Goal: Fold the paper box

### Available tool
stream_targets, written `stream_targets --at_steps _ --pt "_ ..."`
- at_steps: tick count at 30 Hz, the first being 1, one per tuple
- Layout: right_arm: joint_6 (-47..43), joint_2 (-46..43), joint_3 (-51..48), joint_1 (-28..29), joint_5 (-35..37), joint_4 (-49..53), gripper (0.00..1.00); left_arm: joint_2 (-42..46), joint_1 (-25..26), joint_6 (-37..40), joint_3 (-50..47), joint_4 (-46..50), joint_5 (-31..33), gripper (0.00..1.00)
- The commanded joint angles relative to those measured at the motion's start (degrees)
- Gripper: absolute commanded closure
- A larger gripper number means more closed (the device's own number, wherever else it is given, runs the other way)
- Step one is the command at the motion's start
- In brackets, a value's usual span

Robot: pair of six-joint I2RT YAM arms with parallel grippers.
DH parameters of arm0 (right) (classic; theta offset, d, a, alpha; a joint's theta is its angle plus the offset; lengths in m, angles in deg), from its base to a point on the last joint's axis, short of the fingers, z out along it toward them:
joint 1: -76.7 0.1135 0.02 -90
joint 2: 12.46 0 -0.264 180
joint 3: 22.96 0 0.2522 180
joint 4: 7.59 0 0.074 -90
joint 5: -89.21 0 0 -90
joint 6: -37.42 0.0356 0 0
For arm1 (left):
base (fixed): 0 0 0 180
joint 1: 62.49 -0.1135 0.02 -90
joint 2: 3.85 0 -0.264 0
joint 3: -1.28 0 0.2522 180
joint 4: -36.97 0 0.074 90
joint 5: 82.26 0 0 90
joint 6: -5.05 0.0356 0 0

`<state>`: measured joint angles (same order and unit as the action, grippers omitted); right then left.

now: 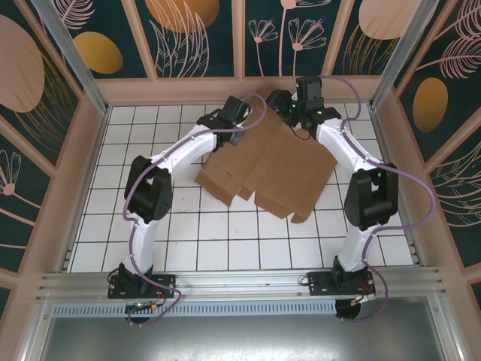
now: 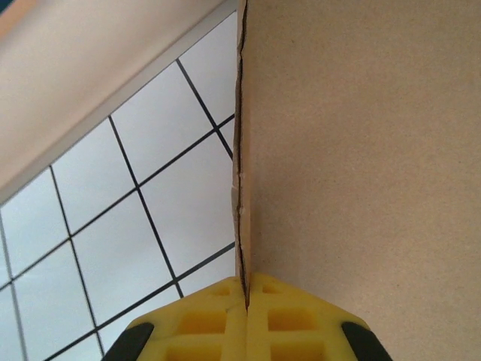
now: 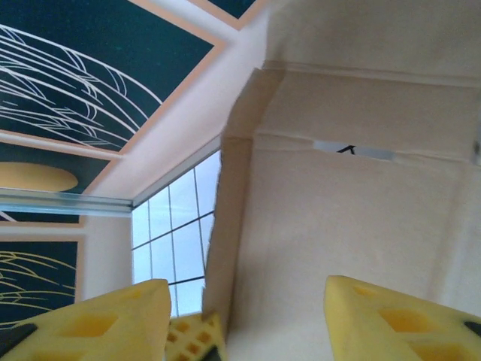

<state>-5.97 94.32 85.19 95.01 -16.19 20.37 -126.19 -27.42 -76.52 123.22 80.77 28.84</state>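
Folding is barely getting started: the box is lying mostly as a flat sheet, with one far flap lifting.

Top view: the box (image 1: pixel 274 169) is lying spread on the table (image 1: pixel 225 241), reaching from the two grippers back toward the arm bases. The left gripper (image 1: pixel 239 114) and right gripper (image 1: pixel 298 113) are working at its far edge, where a panel is tilting up, and the walls, tabs and lid all appear unfolded. Left wrist: the left gripper (image 2: pixel 246 293) is pinching shut on the box's edge, with plain brown board rising ahead on its right. Right wrist: the right gripper (image 3: pixel 244 308) is standing about half open, gripping nothing, while creased panels with a slot are lying just ahead of its fingers.
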Motion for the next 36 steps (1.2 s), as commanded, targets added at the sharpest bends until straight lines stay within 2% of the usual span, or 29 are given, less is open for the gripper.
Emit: stream_targets --at_steps 1,11,16,21,26,28,31,36 --pt "2.91 4.32 4.59 0.67 -3.69 3.02 0.40 2.81 1.64 4.17 -1.55 -2.79 5.87 1.00" --pt "6.02 12.94 11.74 2.07 -8.76 0.96 0.42 5.34 3.48 5.59 -3.01 -4.17 7.24 1.00" --pt "7.79 15.17 12.34 2.33 -11.65 -2.35 0.56 6.67 4.37 6.58 -4.77 -5.48 7.80 1.00" --pt "8.49 14.97 11.05 2.24 -12.24 -4.30 0.76 6.93 5.00 7.22 -6.45 -6.33 9.47 1.00" --pt "10.02 13.59 8.99 1.67 -13.01 -7.19 0.87 8.17 6.18 7.54 -8.35 -7.13 10.07 1.00" --pt "10.58 13.14 8.20 1.48 -14.20 -8.60 0.86 8.26 6.46 7.83 -9.35 -7.91 10.49 1.00" --pt "10.62 10.81 5.47 0.98 -15.54 -11.12 0.76 7.72 6.42 8.02 -10.08 -8.56 12.62 1.00" --pt "10.86 5.49 -2.26 -0.62 -16.91 -16.21 0.62 8.06 6.46 7.79 -9.96 -8.96 12.14 1.00"
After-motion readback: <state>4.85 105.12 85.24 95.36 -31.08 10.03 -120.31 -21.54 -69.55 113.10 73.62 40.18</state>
